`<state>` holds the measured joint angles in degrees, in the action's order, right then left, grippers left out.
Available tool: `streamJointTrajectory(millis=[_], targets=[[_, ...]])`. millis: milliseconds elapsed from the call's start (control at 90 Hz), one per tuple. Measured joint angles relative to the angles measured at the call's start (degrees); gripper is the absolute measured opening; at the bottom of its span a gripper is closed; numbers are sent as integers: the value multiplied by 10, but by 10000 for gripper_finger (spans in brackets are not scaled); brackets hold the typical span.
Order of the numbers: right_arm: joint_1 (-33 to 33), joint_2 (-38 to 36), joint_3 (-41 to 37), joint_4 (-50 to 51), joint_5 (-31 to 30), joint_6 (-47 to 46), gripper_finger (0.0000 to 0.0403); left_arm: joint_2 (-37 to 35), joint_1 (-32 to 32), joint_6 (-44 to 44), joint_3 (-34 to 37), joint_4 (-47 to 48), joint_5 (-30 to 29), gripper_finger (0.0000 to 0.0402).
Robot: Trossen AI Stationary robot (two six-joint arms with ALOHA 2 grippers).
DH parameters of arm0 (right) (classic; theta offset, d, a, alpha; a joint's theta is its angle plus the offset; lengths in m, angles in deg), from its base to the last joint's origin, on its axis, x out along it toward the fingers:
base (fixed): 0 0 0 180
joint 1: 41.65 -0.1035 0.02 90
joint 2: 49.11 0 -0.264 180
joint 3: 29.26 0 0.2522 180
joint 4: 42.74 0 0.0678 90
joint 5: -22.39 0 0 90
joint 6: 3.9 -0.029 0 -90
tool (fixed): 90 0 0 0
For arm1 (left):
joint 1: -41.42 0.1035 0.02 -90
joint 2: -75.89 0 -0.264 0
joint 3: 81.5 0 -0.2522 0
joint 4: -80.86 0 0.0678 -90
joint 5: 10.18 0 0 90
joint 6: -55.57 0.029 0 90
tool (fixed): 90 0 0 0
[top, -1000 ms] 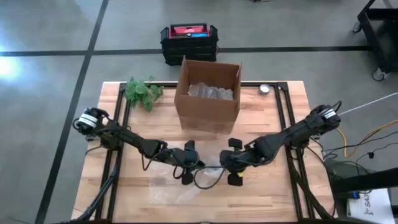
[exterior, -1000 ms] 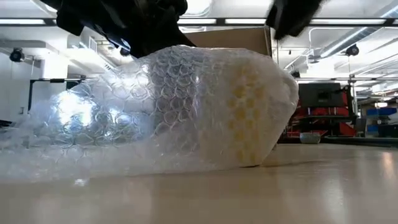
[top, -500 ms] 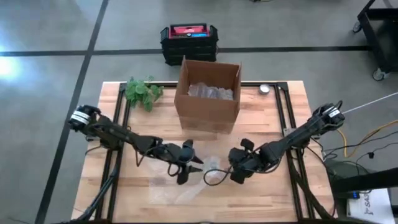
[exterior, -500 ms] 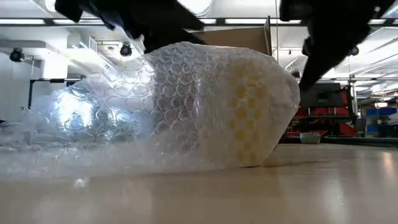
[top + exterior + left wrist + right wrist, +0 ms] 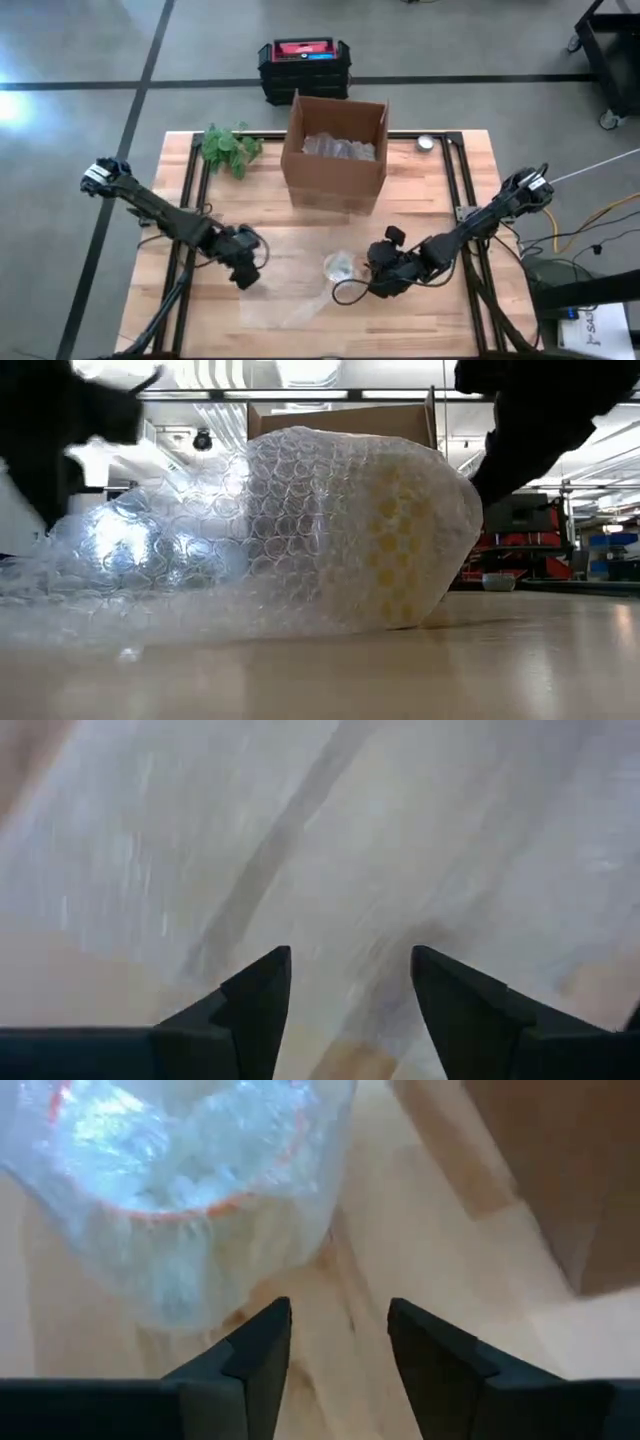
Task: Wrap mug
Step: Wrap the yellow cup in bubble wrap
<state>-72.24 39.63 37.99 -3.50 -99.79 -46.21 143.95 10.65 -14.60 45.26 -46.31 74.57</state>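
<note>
At the centre of the low view, the clear bubble wrap [image 5: 270,530] shows rows of round bubbles, with the mug [image 5: 400,540] pale yellow beneath. From above, the table [image 5: 440,320] is light striped wood, the cardboard box [image 5: 335,165] brown, the plant [image 5: 228,148] green at upper left, and the crate [image 5: 304,65] black with a red lid.

Wooden table [image 5: 460,310] with box [image 5: 335,160], wrapped mug [image 5: 342,266]

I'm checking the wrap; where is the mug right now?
In the high view, the bubble-wrapped mug lies near the table's middle, in front of the cardboard box, just left of the right gripper.
</note>
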Motion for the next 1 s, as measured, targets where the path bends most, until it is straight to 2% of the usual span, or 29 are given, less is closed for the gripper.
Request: streamJointTrajectory(millis=[178,356,611,711,833,1000], targets=[[-2,8,-3,-14,-40,20,142,-10,-46,-141,79,-62,1,168],[-3,11,-4,-20,-41,25,129,2,-53,-183,117,-96,6,153],[-3,20,-4,-24,-40,25,110,39,-53,-177,131,-125,-5,135],[-3,25,-4,-27,-44,25,103,43,-53,-160,128,-140,-19,98],[-1,38,-5,-41,-43,34,95,42,-53,-130,111,-156,-48,19],[-1,49,-4,-75,-36,64,83,37,-53,-63,61,-163,-110,4]])
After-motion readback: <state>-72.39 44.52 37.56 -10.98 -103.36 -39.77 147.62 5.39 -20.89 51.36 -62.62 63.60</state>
